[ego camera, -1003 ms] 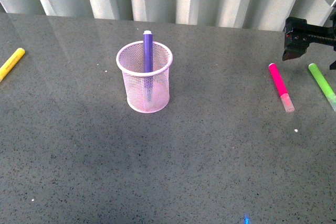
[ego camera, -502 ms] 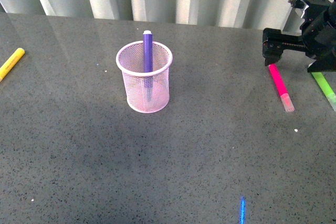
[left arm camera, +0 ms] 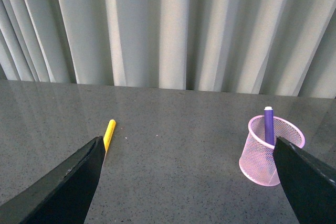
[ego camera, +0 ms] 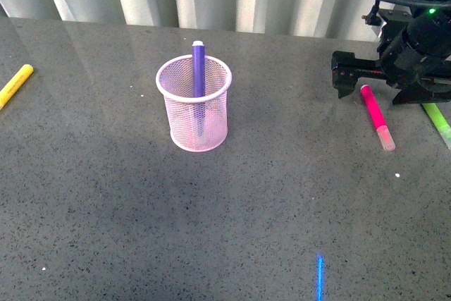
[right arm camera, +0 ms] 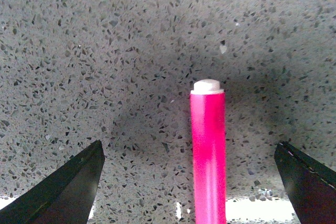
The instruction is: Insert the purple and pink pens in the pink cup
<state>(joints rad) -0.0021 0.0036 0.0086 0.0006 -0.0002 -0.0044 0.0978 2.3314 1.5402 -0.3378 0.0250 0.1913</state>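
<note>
The pink cup [ego camera: 194, 114] stands upright left of the table's middle, and the purple pen [ego camera: 199, 67] stands in it, its tip poking above the rim. The pink pen [ego camera: 374, 113] lies flat at the right, clear cap toward me. My right gripper [ego camera: 378, 82] hovers open over the pen's far end, one finger on each side. In the right wrist view the pink pen [right arm camera: 208, 150] runs between the spread fingers of the right gripper [right arm camera: 189, 144], untouched. My left gripper [left arm camera: 187, 140] is open with nothing in it, and its view shows the pink cup [left arm camera: 270, 151] and the purple pen [left arm camera: 269, 125].
A light green marker [ego camera: 438, 122] lies just right of the pink pen, partly under the right arm. A yellow marker [ego camera: 15, 84] lies at the far left edge; it shows as the yellow marker [left arm camera: 108, 135] in the left wrist view. Curtains hang behind the table.
My right gripper has moved left and down from the far right until it straddles the pink pen's far end. The cup, purple pen and pink pen have not moved.
</note>
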